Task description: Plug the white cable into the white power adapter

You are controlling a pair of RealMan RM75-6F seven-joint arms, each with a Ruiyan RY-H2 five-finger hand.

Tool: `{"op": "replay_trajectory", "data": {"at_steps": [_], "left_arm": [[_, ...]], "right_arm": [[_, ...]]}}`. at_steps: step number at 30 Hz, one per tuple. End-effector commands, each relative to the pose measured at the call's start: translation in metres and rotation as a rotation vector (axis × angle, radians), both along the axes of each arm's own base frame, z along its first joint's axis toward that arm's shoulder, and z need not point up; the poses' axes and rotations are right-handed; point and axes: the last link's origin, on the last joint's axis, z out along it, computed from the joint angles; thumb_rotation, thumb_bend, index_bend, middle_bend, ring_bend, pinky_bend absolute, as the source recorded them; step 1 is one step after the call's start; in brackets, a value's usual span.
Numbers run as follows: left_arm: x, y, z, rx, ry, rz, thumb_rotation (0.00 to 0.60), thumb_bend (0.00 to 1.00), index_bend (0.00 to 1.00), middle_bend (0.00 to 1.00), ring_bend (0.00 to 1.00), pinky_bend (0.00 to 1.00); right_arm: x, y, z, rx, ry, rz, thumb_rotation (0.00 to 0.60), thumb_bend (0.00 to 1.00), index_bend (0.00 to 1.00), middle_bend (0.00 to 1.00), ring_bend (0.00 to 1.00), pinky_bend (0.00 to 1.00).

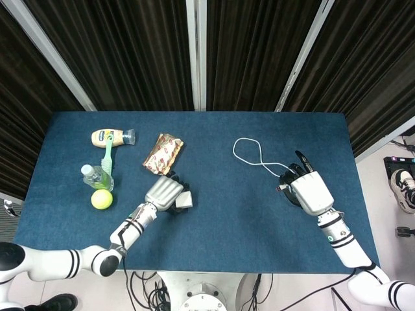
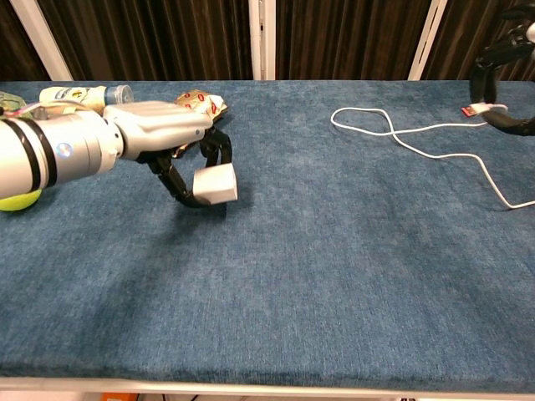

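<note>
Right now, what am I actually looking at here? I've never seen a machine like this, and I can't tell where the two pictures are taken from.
These are two robot arms at a blue table, each ending in a robot hand with fingers like ours. One picture looks down from the robot's head, the other looks forward from its chest.

The left robot hand holds a white power adapter, lifted and tilted. The right robot hand pinches the plug end of a white cable; the rest of the cable lies looped on the table.

Off to the left lie a squeeze bottle, a green brush, a small clear bottle, a yellow-green ball and a foil snack packet.
</note>
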Motion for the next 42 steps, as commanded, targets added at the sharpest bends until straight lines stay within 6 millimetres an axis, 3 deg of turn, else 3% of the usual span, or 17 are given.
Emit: {"op": "replay_trajectory", "data": {"at_steps": [1, 12, 22, 42], "left_arm": [[0.009, 0.003, 0.004, 0.02, -0.008, -0.006, 0.5, 0.27, 0.42, 0.43, 0.28, 0.17], [0.047, 0.01, 0.014, 0.094, 0.029, -0.03, 0.499, 0.26, 0.42, 0.47, 0.33, 0.18], [0.073, 0.016, 0.02, 0.123, 0.031, 0.03, 0.495, 0.25, 0.42, 0.48, 0.34, 0.18], [0.091, 0.017, 0.012, 0.125, 0.056, 0.038, 0.491, 0.24, 0.42, 0.48, 0.34, 0.19]], "right_arm": [[0.015, -0.007, -0.011, 0.033, -0.009, 0.006, 0.6, 0.36, 0.66, 0.54, 0.3, 0.01], [0.084, -0.035, -0.058, 0.183, -0.065, -0.037, 0.6, 0.37, 0.68, 0.54, 0.31, 0.01], [0.129, -0.049, -0.091, 0.22, -0.11, -0.104, 0.6, 0.37, 0.68, 0.55, 0.32, 0.01], [0.151, -0.061, -0.111, 0.215, -0.137, -0.197, 0.6, 0.37, 0.69, 0.55, 0.32, 0.0]]}}
